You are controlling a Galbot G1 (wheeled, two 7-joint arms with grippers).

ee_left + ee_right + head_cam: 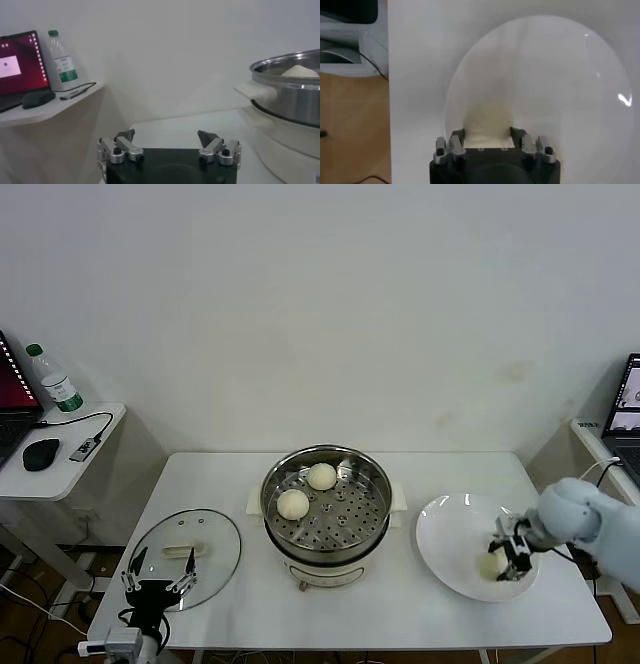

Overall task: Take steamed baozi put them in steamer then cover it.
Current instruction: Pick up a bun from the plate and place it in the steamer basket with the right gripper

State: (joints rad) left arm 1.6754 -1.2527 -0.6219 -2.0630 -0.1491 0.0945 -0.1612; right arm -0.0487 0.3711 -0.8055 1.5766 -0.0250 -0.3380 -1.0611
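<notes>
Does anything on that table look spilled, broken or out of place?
Nothing stands out. Two buns sit in the open steamer, the lid lies flat beside it, and the right gripper is around a bun on the plate.

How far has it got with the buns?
Two buns already sit in the steamer. The right gripper is on the plate, its fingers either side of a third bun; whether they grip it I cannot tell. That bun is not yet moved. The lid lies on the table by the open left gripper, so covering is left.
</notes>
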